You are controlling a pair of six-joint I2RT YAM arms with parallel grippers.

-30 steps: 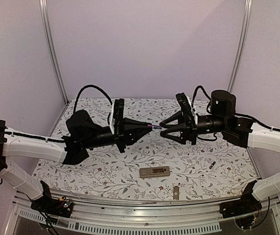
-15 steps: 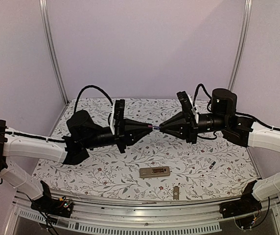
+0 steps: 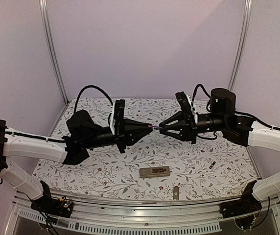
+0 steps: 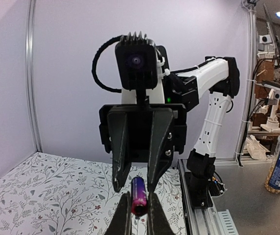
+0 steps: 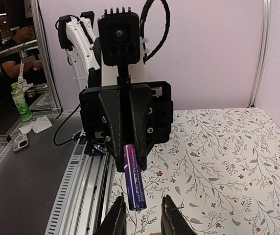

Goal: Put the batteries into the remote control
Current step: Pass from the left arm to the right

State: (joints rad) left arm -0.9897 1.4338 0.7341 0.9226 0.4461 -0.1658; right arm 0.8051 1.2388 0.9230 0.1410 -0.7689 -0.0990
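My left gripper (image 3: pixel 151 128) is shut on a dark purple battery (image 3: pixel 155 128) with a reddish end and holds it level in mid-air above the table's middle. In the left wrist view the battery (image 4: pixel 138 195) sits between my left fingers (image 4: pixel 124 215). My right gripper (image 3: pixel 162 128) faces it, open, with its jaws on either side of the battery's free end (image 5: pixel 134 188), apart from it. The remote control (image 3: pixel 154 172) lies back-up on the table near the front. A second battery (image 3: pixel 212 165) lies on the table at the right.
A small flat grey cover piece (image 3: pixel 176 192) lies at the table's front edge, near the metal rail (image 3: pixel 145 215). The floral table cover (image 3: pixel 101 171) spreads under both arms. Purple walls and metal posts (image 3: pixel 52 49) enclose the back and sides.
My right gripper was wide open, closed on the battery's free end, and now stands open again around it. The left gripper has kept hold of the battery without moving.
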